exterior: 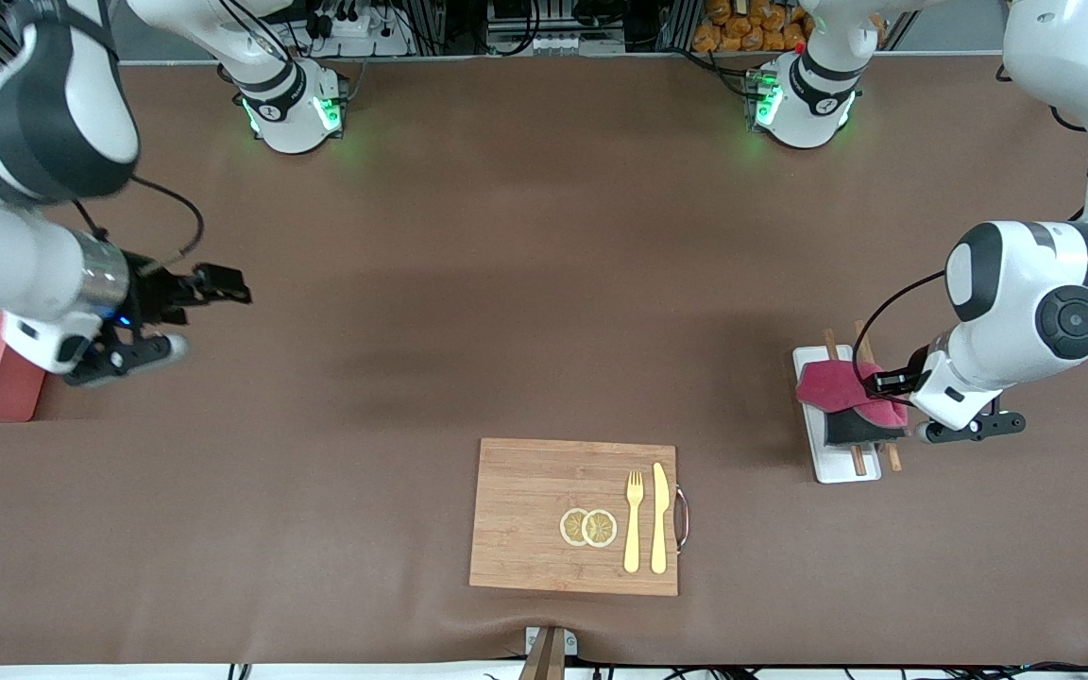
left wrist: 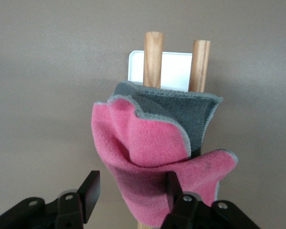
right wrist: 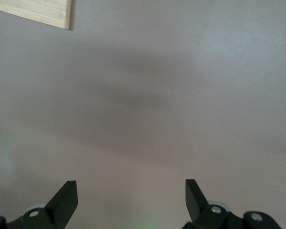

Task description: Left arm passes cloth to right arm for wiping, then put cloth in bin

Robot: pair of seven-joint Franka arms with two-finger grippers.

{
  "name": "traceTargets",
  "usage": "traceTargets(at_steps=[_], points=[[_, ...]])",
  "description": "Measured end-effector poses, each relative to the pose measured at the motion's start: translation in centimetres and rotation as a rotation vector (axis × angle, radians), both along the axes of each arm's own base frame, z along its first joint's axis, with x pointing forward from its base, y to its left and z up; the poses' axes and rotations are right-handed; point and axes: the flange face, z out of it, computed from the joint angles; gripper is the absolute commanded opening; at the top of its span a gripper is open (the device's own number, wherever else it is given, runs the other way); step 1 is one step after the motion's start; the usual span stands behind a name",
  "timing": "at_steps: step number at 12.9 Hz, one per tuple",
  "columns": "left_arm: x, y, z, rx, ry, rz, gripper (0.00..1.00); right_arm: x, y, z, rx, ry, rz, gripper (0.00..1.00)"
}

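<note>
The front camera looks down from high on the whole surface (exterior: 544, 283), facing the bases. The left wrist camera sits close above the cloth (left wrist: 152, 157), shared with front; the right wrist camera looks at bare surface beside the cutting board (right wrist: 33, 12)

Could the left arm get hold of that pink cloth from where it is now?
Probably yes. The left gripper is right at the cloth, fingers open, one finger against the fabric. The cloth lies draped over two wooden sticks on the white tray; nothing covers it.
</note>
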Motion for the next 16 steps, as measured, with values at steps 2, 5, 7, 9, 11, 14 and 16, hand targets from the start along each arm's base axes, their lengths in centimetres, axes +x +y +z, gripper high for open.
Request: traceTargets(at_steps=[2, 5, 7, 9, 11, 14, 16], points=[[0.0, -0.7, -0.1, -0.003, -0.003, -0.009, 0.57, 0.4, 1.2, -2.2, 0.02, 0.04, 0.007, 1.0], [0.0, -1.1, -0.5, -0.005, -0.001, -0.013, 0.34, 0.0, 2.4, -2.4, 0.02, 0.065, 0.014, 1.0], [0.1, -1.1, -0.5, -0.005, -0.001, -0.013, 0.11, -0.3, 2.3, -2.5, 0.018, 0.093, -0.003, 1.0], [0.2, -1.1, -0.2, -0.004, -0.006, -0.012, 0.0, -0.7, 2.4, -2.7, 0.038, 0.137, -0.041, 1.0], [0.2, -1.1, 0.0, -0.004, -0.01, -0.012, 0.0, -0.8, 2.0, -3.1, 0.05, 0.159, -0.07, 1.0], [0.3, -1.2, 0.1, -0.005, -0.013, -0.015, 0.0, -1.1, 1.9, -3.7, 0.069, 0.19, -0.096, 1.0], [0.5, -2.3, 0.8, -0.012, -0.025, -0.032, 0.0, -1.3, 2.2, -3.7, 0.078, 0.215, -0.122, 1.0]])
